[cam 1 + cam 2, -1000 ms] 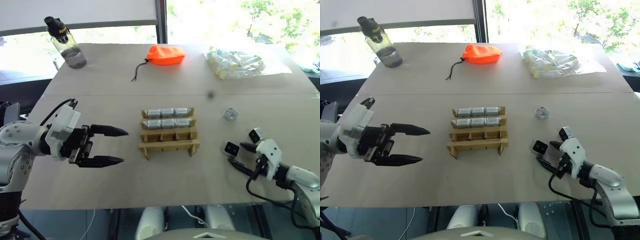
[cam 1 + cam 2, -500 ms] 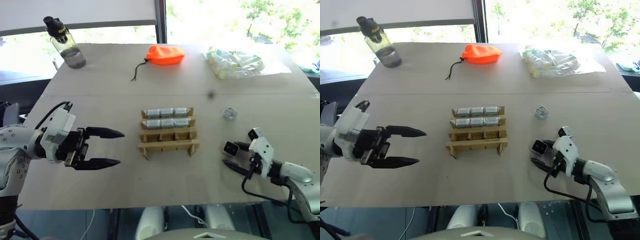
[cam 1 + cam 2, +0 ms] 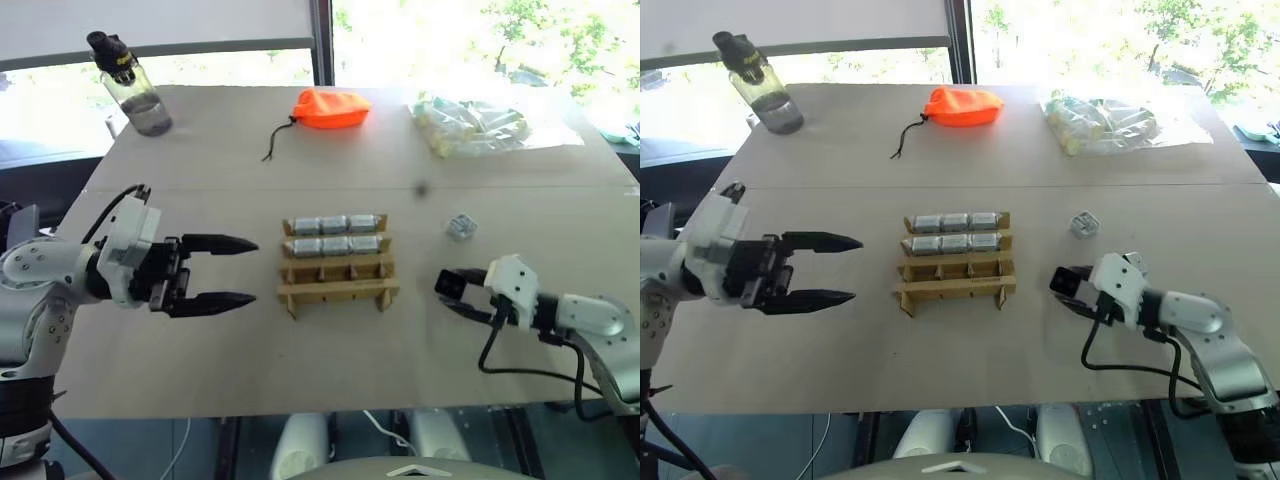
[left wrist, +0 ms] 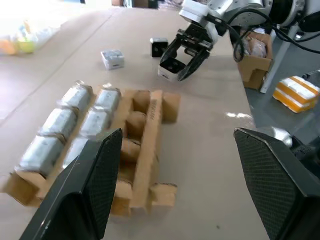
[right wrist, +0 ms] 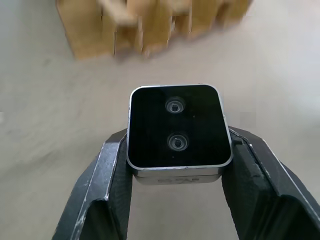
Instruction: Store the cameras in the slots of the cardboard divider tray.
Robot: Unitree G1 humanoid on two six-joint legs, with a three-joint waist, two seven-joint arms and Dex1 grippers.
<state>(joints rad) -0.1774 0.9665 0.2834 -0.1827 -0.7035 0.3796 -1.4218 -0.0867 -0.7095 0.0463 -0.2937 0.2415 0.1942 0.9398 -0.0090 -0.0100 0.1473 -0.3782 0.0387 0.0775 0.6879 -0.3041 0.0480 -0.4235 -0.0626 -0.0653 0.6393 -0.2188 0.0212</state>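
Now carrying camera (image 5: 176, 131) clamped in right jaws toward tray (image 3: 338, 290); left jaws apart; next, aligning with empty slot.

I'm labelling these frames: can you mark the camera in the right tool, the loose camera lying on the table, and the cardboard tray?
held camera (image 5: 175, 125), right wrist view, black lens face
loose camera (image 3: 460, 227), left eye view, top face
cardboard divider tray (image 3: 338, 291), left eye view, empty front row
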